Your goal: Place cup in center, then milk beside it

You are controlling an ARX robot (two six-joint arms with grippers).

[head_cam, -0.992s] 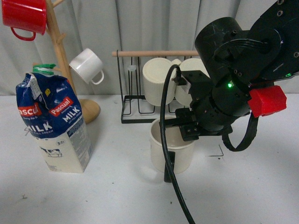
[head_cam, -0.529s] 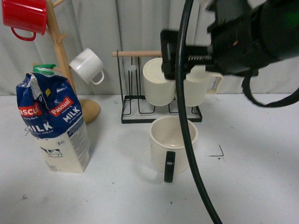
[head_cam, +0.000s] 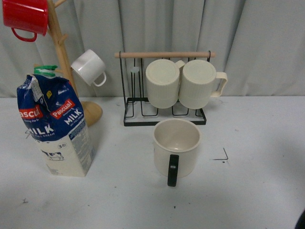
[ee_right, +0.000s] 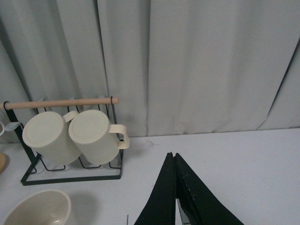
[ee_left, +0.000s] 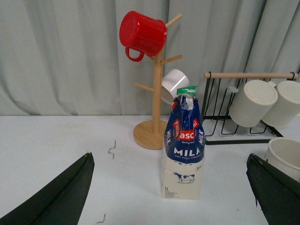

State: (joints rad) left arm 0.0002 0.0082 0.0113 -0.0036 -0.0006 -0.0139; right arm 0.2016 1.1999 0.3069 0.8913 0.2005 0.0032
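- The milk (head_cam: 55,126) was seen standing upright on the left side of the table (head_cam: 119,200), well apart from the cup (head_cam: 176,143).
- The cup was set near the middle of the table, open side up, with its black handle turned to the front. So the cup step was judged done, and the milk step was judged to be the one in hand.
- The left gripper (ee_left: 168,156) was seen short of the milk, with its fingers spread wide and nothing between them.
- It was judged that the milk should be gripped low on its flat sides, below the wrinkled top, so that it would not be squashed or tipped.
- It was judged that the milk should be kept upright, carried low, and put down just beside the cup without the cup being bumped.
- The top of the milk was dark blue and wrinkled, with red labels, white "MILK" and a green cap. Its base was cream, with a small cow on it.
- The right gripper (ee_right: 172,157) was seen with its fingers pressed together and nothing held.
- A rack (head_cam: 164,55) with two ribbed mugs (head_cam: 162,83) was seen behind the cup.
- A wooden tree (head_cam: 62,52) was seen close behind the milk, so it was judged that the milk should be lifted clear of it.
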